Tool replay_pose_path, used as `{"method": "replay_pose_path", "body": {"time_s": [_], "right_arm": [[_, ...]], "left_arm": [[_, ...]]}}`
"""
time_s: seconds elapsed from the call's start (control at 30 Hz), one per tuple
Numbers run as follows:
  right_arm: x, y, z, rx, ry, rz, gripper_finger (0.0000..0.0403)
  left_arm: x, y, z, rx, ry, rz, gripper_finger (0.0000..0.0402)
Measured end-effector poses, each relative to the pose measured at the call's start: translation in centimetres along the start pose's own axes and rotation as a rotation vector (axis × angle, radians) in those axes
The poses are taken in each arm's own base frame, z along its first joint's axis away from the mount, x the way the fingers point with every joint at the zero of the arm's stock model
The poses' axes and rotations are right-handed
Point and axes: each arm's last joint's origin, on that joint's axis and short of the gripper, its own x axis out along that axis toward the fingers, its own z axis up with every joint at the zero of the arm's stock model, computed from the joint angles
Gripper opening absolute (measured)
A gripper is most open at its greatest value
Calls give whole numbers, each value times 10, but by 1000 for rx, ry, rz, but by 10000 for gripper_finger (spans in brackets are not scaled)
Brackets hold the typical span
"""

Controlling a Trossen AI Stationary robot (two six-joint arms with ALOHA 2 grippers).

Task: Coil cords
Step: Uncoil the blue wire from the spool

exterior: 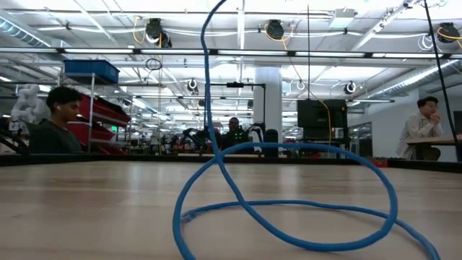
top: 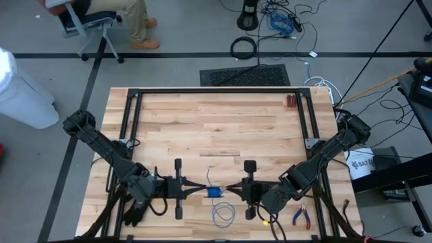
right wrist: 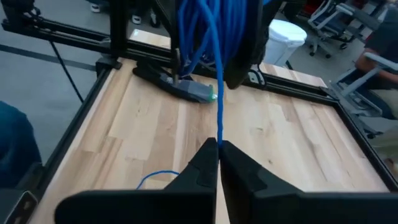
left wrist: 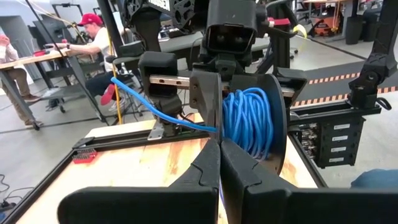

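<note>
Left gripper (top: 202,190) sits at 6 o'clock on the table (top: 216,121), near the front edge, fingers (left wrist: 208,171) pressed together; in its wrist view they meet just below a thick coil of blue cord (left wrist: 249,121), a strand crossing at the tips. Whether that strand is pinched, cannot tell.

Right gripper (top: 229,190) faces it tip to tip, also at 6 o'clock, fingers (right wrist: 210,163) closed on a single blue strand that hangs straight down from the bundle above.

Count: two grippers, one blue cord bundle (top: 216,192) held up between the tips, one loose loop of the same cord (top: 223,213) lying on the wood just toward the front edge; the low view shows this loop (exterior: 289,209) flat with a strand rising out of it. One pair of red-handled pliers (top: 301,216) at 5 o'clock, one dark glove (top: 135,214) at 7 o'clock, one small red item (top: 289,102) at 1 o'clock.

Black frame (top: 216,91) rims the table; the whole centre and 12 o'clock half is bare wood
</note>
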Motion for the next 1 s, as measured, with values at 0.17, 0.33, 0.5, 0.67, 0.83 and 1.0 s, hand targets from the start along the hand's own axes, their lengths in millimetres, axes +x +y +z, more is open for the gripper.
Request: {"method": "replay_pose_path", "body": {"time_s": [0.17,0.33,0.5,0.67,0.83,1.0], "right_arm": [[-5,2,2,8,-22,-43,1],[-9,4,7,25,-65,-27,1],[-11,6,12,52,-111,-7,1],[-12,8,16,64,-137,43,0],[-6,9,13,64,-125,37,0],[3,10,12,71,-138,28,0]], "left_arm": [[0,0,-3,26,29,3,2],[0,1,-6,47,55,45,2],[0,2,-9,68,79,96,2],[-1,4,-11,87,100,165,2],[-1,5,-11,87,101,185,2],[1,6,-8,56,74,196,2]]}}
